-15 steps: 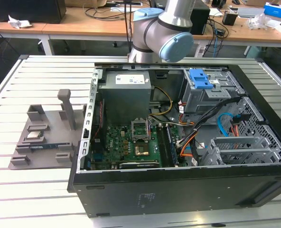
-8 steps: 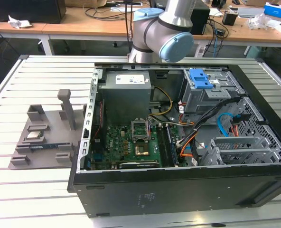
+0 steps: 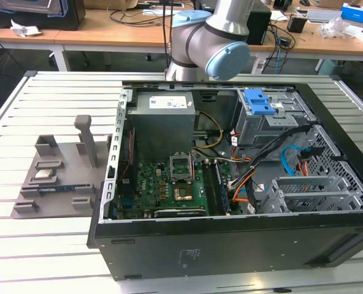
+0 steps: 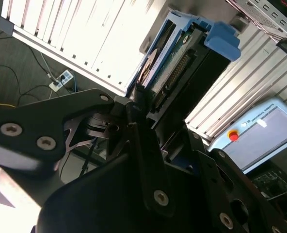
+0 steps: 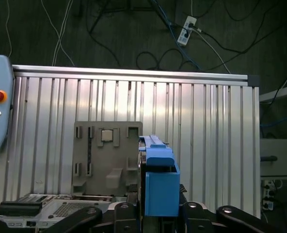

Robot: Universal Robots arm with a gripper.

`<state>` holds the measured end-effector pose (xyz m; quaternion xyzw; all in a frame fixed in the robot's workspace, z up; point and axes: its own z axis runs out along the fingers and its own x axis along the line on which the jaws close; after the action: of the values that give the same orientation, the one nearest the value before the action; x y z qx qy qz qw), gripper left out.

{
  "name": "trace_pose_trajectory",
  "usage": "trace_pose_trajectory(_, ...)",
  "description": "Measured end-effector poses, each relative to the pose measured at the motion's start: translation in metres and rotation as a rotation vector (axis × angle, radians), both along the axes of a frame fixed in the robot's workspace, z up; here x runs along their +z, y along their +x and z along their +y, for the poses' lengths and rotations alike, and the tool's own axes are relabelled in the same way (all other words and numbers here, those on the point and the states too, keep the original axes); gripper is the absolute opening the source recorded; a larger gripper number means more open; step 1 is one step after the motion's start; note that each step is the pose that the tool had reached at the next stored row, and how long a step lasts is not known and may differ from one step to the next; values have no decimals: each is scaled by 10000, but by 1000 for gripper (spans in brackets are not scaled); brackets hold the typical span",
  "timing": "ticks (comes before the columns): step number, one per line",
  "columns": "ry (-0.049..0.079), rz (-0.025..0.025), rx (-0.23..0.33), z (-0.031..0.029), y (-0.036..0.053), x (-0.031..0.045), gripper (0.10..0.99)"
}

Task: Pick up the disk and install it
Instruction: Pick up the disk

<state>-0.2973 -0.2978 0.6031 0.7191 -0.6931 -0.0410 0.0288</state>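
Grey aluminium slats make up the table in the exterior view. An open black computer case is laid flat on the table, with its green circuit board exposed. A grey metal drive cage with a blue latch is fitted in the far corner of the case, towards the exterior view's right. A grey parts holder is set on the slats at the exterior view's left, apart from the case. The grey arm, with a pale blue joint cap, is seen behind the case.

In the second wrist view the gripper is seen from close behind. Its black fingers are drawn in narrowly and clamped on the disk. The disk is held edge-on between them, and its connector row and bright blue bracket are carried out past the fingertips. The slatted table is seen beyond the disk. A control tablet with a red button is seen off to one side of the fingers.

In the first wrist view the disk is gripped between the gripper's black links, with its blue bracket pointing away from them. Beyond the fingertips the parts holder is seen lying on the slats. A corner of the computer case is seen close beside the fingers. Farther off, past the table edge, a power strip is seen on the floor.
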Motion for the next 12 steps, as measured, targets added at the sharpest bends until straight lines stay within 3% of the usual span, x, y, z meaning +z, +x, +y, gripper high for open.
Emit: trace_pose_trajectory(12,-1,1,-1,0,5,-266,369)
